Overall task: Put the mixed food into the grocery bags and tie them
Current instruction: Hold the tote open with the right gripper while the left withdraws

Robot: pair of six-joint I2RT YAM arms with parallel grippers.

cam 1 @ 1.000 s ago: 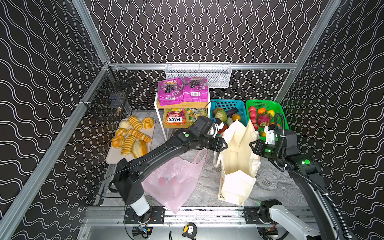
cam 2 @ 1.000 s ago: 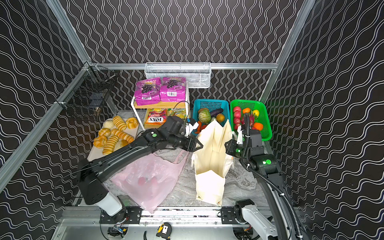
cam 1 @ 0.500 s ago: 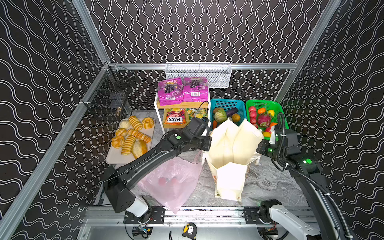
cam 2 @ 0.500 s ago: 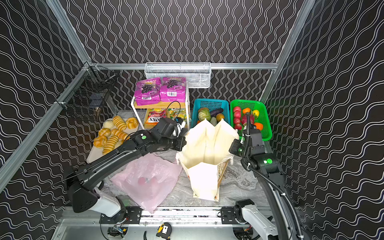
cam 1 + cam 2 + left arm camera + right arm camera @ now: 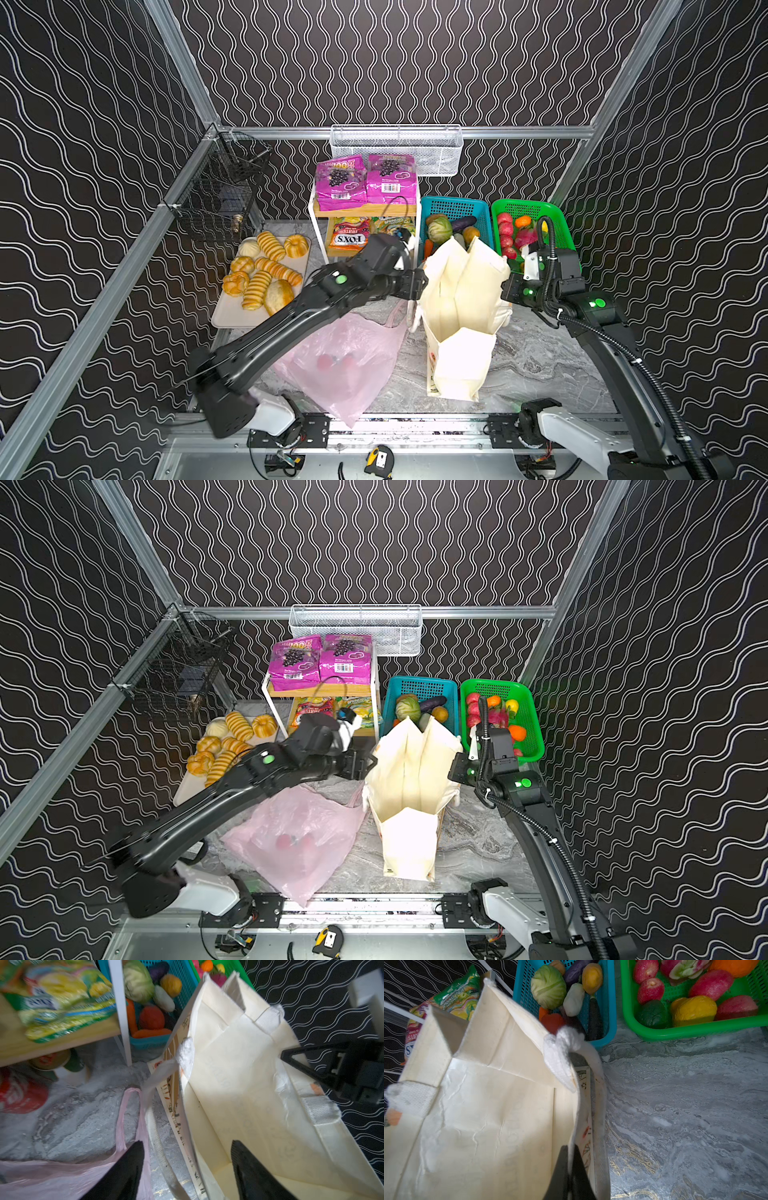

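Since the frame a second back, the tote (image 5: pixel 461 361) had gone from a folded, narrow shape to a spread mouth, and my left gripper (image 5: pixel 187 1142) had let go of it. In the left wrist view its fingers (image 5: pixel 128 1169) stood well apart, with the tote's near wall passing between them and neither finger pressing on it. It was open and holding nothing. My right gripper (image 5: pixel 570 1151) was pinched tight on the opposite rim, the cream edge caught between its two black fingers.

The tote stood upright on the table (image 5: pixel 540 357) between the two arms, with a white handle (image 5: pixel 185 1053) drooping over the rim on the left arm's side.

Just left of the tote in both top views lay the pink bag (image 5: pixel 345 361), slumped flat under the left arm. A few reddish things showed through the plastic.

Behind the tote sat the blue basket (image 5: pixel 455 205) with the cabbage (image 5: pixel 439 229) and other vegetables, and beside that the green basket (image 5: pixel 523 205) with fruit.

The rack (image 5: pixel 361 210) behind the left gripper carried two magenta pouches (image 5: pixel 340 183) on top and a green-yellow pouch (image 5: pixel 62 997) on the shelf below. A red can (image 5: pixel 18 1093), blurred, sat on the table under it. A tray (image 5: pixel 232 320) of bread rolls lay further left.
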